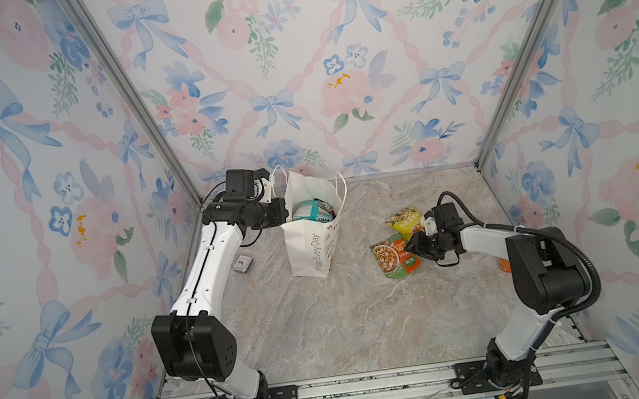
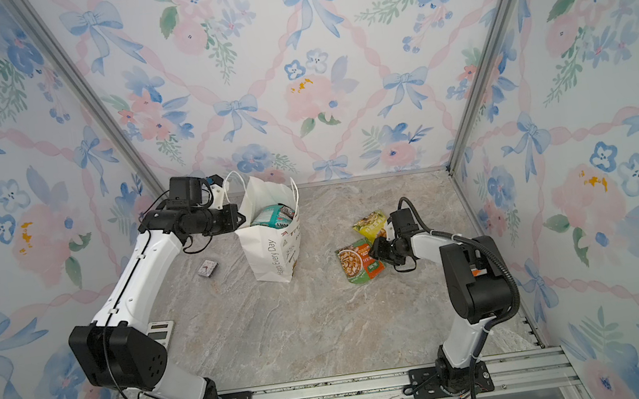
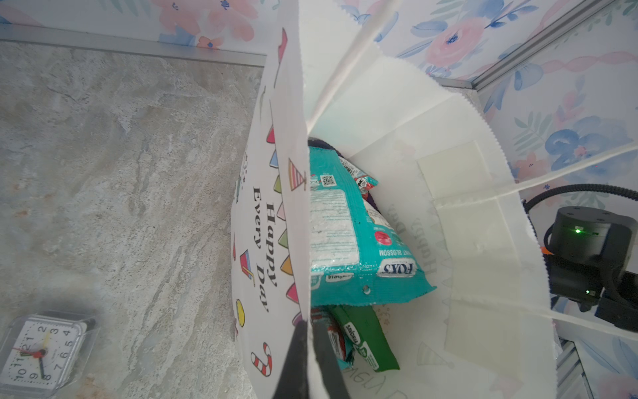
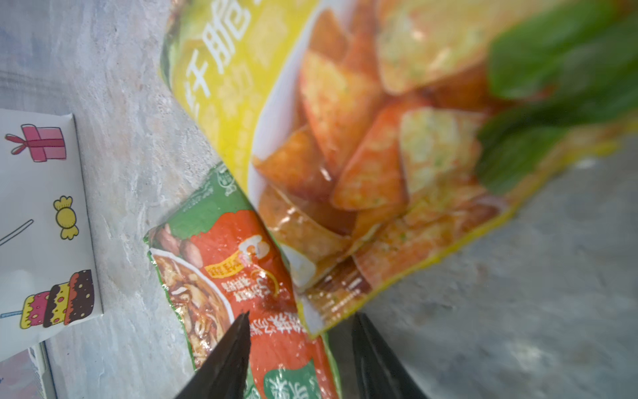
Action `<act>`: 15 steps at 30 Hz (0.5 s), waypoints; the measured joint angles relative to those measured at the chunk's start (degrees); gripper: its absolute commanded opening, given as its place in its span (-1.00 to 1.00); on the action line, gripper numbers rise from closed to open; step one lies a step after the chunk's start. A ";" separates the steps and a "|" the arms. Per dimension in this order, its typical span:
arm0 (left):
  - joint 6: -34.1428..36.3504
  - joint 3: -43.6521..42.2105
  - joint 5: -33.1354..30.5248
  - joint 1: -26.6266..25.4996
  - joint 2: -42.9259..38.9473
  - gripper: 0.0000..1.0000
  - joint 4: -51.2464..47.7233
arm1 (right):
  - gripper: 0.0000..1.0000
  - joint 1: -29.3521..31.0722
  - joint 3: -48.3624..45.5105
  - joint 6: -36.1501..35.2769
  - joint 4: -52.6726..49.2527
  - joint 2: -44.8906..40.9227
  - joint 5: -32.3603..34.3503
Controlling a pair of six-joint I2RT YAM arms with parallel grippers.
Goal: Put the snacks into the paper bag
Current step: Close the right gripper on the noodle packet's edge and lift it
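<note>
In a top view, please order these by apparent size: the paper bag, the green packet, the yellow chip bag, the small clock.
1. paper bag
2. green packet
3. yellow chip bag, partly hidden, so this rank is unsure
4. small clock

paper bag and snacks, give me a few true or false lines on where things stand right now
1. The paper bag stands upright with a teal packet inside. True.
2. The left pincer hangs open above the bag. False: it is shut on the bag's wall at the rim.
3. Two packets lie outside the bag on the table: a yellow chip bag and a green packet. True.
4. The right pincer is over the bag's mouth. False: it is down at the two packets, jaws apart.
5. A small clock lies on the left arm's side of the bag. True.
</note>
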 measured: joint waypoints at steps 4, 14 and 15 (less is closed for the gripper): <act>0.00 0.00 0.00 0.00 0.00 -1.00 0.00 | -0.53 1.20 0.31 0.46 0.81 1.01 0.39; 0.00 0.00 0.00 0.00 0.00 -1.00 0.00 | -1.00 3.41 0.33 1.07 0.46 1.49 0.94; 0.00 0.00 0.00 0.00 0.00 -1.00 0.00 | -1.00 3.65 0.33 1.07 0.33 1.31 0.94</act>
